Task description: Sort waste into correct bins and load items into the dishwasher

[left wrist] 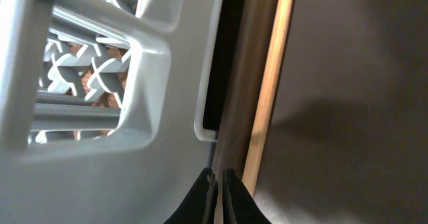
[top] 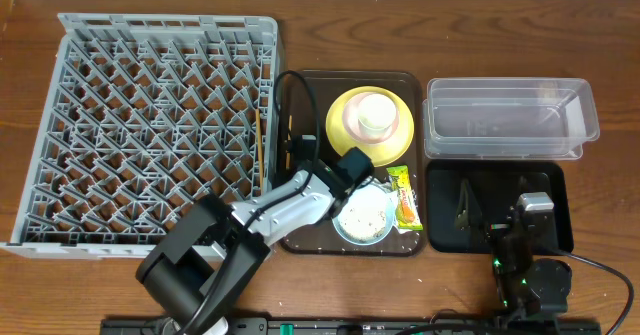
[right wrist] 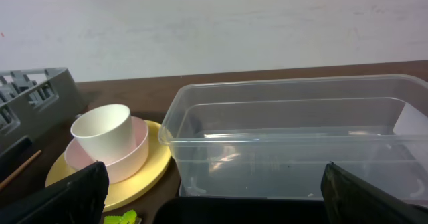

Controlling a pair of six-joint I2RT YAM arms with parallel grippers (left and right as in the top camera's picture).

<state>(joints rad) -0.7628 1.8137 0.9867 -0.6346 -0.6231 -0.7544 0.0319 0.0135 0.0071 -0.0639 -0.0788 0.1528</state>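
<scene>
Overhead, soft even light covers the table [top: 330, 35]. The dish rack [top: 150, 125] is sharp, with faint shadows under its pegs. Right of the dish rack, the clear tub [top: 510, 120] carries pale glints on its rim. In the left wrist view the dish rack's wall is close, blurred and glossy with glare. Just right of it the chopstick [left wrist: 267, 83] glows warm beside a soft dark shadow. In the right wrist view the wall [right wrist: 214, 23] behind the dish rack is bright, and the right hand [right wrist: 217, 210] shows 2 dark, blurred fingers [right wrist: 67, 197].
</scene>
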